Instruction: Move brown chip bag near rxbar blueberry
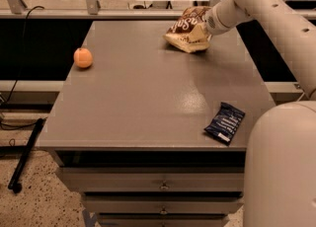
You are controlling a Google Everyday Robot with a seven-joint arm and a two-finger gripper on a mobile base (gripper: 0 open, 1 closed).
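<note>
The brown chip bag, crinkly brown and cream with white lettering, is at the far right of the grey table. Its right side is raised and its left edge is low by the tabletop. My gripper reaches in from the right and is closing on the bag's right side, one tan finger showing in front of the bag. The rxbar blueberry, a small flat navy wrapper with white text, lies near the table's front right corner, well apart from the bag.
An orange ball-like fruit sits near the table's left edge. Drawers run below the front edge. The robot's white body fills the lower right. A rail and a glass barrier stand behind the table.
</note>
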